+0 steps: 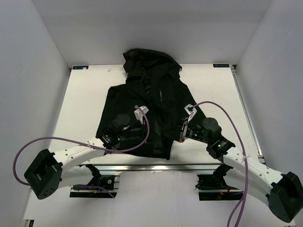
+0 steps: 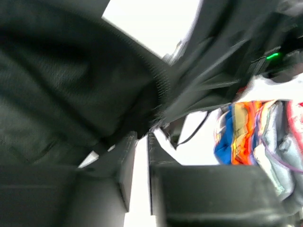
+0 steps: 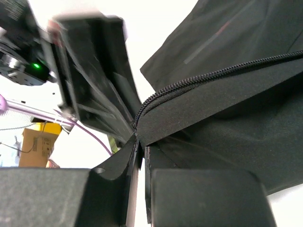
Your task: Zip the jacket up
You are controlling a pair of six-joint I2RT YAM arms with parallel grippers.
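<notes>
Jacket (image 1: pixel 158 94) lies centred on surface (image 1: pixel 80 104), hood at 12 o'clock, zipper (image 3: pixel 213 75) axis 12–6. Your right claw (image 3: pixel 140 144) pinches its zipper edge, teeth running toward 2 o'clock. Left claw (image 2: pixel 141 142) narrow; grip unclear.

We look down on a white tabletop (image 1: pixel 80 109) boxed in by plain pale grey walls: a back wall (image 1: pixel 151 28), a left wall (image 1: pixel 28 75) and a right wall (image 1: pixel 277 71). The light is even and soft, and shadows are faint. A silver rail (image 1: pixel 156 167) runs along the tabletop's near edge, and a side rail (image 1: pixel 247 118) runs down its right edge. Small blue labels (image 1: pixel 80 67) mark the far corners. Off the tabletop, we see a blurred heap of bright cloth (image 2: pixel 251 127) and a yellow-brown box (image 3: pixel 38 144).
</notes>
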